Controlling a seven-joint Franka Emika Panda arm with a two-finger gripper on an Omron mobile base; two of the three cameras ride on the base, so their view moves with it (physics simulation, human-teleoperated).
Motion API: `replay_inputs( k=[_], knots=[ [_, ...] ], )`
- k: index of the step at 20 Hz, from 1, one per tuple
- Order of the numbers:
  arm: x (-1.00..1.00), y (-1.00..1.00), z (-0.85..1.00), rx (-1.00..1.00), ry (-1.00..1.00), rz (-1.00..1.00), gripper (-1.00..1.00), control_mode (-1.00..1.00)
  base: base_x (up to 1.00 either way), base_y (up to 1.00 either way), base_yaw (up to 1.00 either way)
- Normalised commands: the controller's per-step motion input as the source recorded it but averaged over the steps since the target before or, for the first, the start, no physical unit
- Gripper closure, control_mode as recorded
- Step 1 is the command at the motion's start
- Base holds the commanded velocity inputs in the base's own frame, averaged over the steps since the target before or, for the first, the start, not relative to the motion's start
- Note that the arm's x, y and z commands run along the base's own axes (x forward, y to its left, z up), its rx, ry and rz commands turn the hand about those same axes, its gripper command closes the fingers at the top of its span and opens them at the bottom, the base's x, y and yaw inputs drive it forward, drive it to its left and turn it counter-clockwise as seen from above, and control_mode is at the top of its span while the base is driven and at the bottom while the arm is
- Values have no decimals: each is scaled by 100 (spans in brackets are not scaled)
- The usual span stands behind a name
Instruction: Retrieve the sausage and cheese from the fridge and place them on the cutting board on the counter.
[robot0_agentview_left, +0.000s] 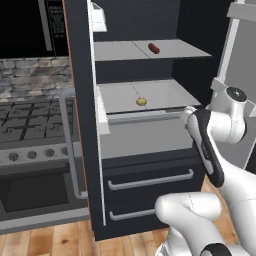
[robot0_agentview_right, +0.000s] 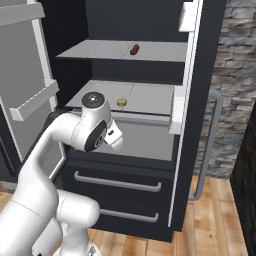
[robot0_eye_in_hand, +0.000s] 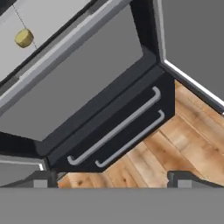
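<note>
The tall black two-door fridge (robot0_agentview_left: 145, 150) stood open. The small dark red cylindrical sausage (robot0_agentview_left: 153, 48) lay on its upper grey shelf; the pale yellow roundish cheese (robot0_agentview_left: 141, 101) lay on the shelf below. The two-finger gripper (robot0_eye_in_hand: 113, 177) was held spread and empty in front of the fridge, below the cheese shelf. A collision with that shelf's front edge was judged possible if the gripper was raised without first being drawn back.

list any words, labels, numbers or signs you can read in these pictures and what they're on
None can be read.
The fridge, its shelves and drawer fronts are plain.
The sausage and cheese bear no label.
The stove knobs show no legible marks: too small to tell.
</note>
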Motion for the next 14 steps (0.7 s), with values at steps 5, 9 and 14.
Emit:
replay_inputs(
  k=[5,9,14],
  knots=[
    [-5,39,-22,-31,-4,59,-100,-100,0,0,0],
    [5,23,-4,-19,5,0,-100,-100,0,0,0],
    [0,0,0,0,0,0,-100,-100,0,0,0]
  ],
)
